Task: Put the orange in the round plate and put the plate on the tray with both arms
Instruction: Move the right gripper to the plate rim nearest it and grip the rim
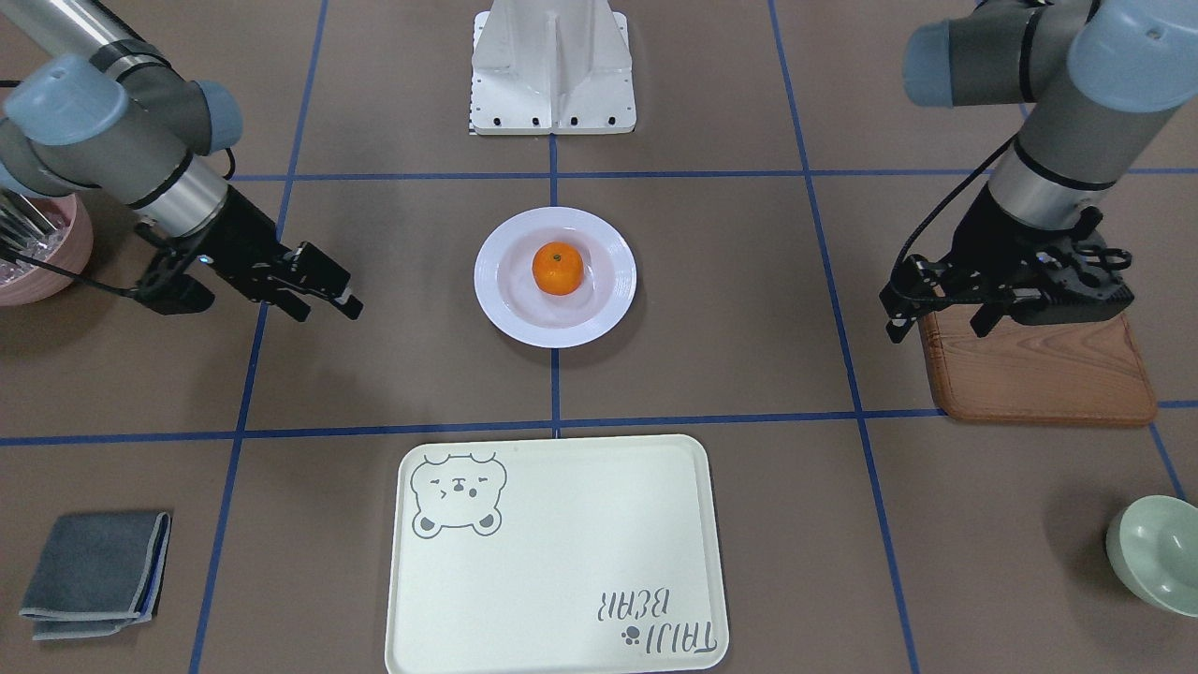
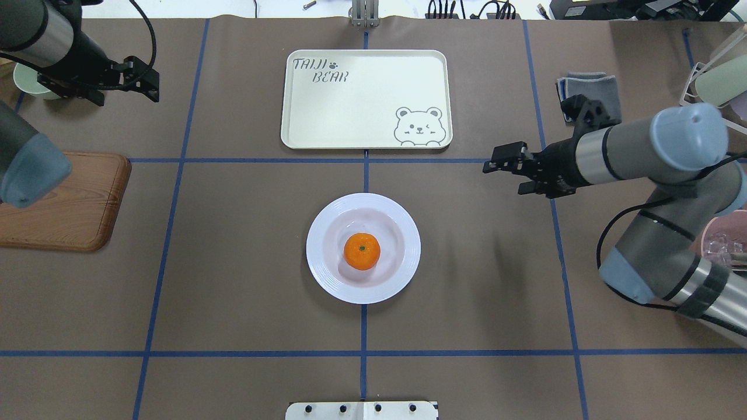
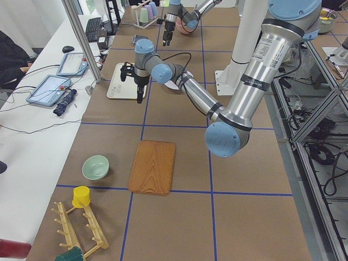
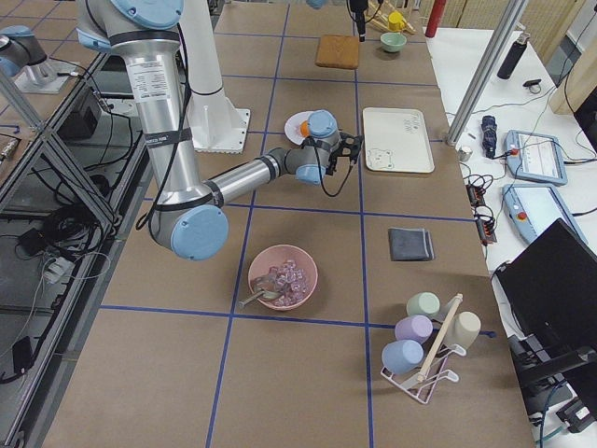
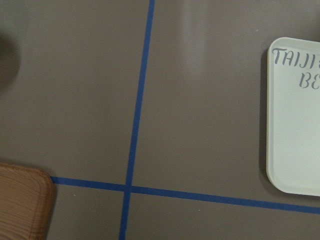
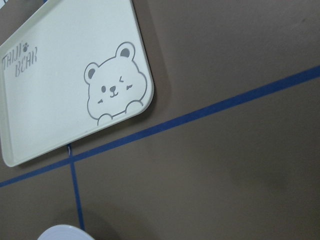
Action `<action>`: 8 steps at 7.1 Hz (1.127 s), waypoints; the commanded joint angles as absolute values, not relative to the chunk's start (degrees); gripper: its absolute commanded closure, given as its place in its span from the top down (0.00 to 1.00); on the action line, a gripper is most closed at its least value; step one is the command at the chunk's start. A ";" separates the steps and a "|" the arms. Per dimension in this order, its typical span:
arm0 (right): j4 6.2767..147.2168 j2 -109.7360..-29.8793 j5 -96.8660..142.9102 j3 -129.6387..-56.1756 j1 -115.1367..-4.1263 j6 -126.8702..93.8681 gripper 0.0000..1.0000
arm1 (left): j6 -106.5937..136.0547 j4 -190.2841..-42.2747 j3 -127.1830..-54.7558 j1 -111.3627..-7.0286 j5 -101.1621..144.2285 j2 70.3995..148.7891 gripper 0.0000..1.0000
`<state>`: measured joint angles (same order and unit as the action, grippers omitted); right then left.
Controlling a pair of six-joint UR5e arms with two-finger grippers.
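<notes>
The orange (image 1: 558, 269) rests in the middle of the round plate (image 1: 501, 304), which stands at the table's centre (image 2: 327, 280). The cream tray (image 1: 562, 580) with the bear drawing lies bare on the far side of the plate from the robot (image 2: 362, 111). My right gripper (image 1: 329, 312) hovers open and holding nothing beside the plate, well clear of it (image 2: 505, 179). Open and holding nothing too, my left gripper (image 1: 936, 328) hangs at the edge of the wooden board. Each wrist view shows part of the tray and bare table, with a corner of the board in the left one and the plate's rim in the right, no fingers.
A brown wooden board (image 1: 1039, 374) lies under the left arm. A pale green bowl (image 1: 1156, 552) sits beyond it. A pink bowl (image 1: 37, 253) of clear pieces sits behind the right arm, and a folded grey cloth (image 1: 94, 571) lies near the tray.
</notes>
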<state>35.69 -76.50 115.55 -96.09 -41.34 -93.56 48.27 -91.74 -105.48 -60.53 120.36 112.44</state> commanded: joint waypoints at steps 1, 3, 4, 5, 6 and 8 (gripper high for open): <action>18.88 -75.76 108.39 -90.64 -34.30 -102.80 1.00 | 45.70 -91.93 -105.64 -62.57 121.02 110.31 0.99; 17.67 -75.50 107.32 -90.62 -31.74 -103.27 1.00 | 46.40 -91.93 -104.60 -62.14 120.50 109.86 0.99; 17.67 -74.80 105.40 -90.27 -30.16 -103.18 1.00 | 45.80 -92.02 -105.20 -62.57 120.50 109.60 0.99; 17.58 -74.53 101.55 -90.35 -27.97 -103.10 1.00 | 45.70 -92.02 -105.03 -62.58 120.50 109.60 0.99; 17.58 -73.40 100.99 -90.26 -27.25 -103.10 1.00 | 45.70 -92.02 -105.03 -62.58 120.50 109.60 0.99; 17.49 -72.08 100.46 -89.04 -26.98 -102.92 1.00 | 45.70 -92.02 -105.20 -62.67 120.50 108.82 0.99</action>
<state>17.52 -73.12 100.90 -89.61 -27.26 -102.98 45.75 -91.98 -105.11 -62.61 120.50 109.39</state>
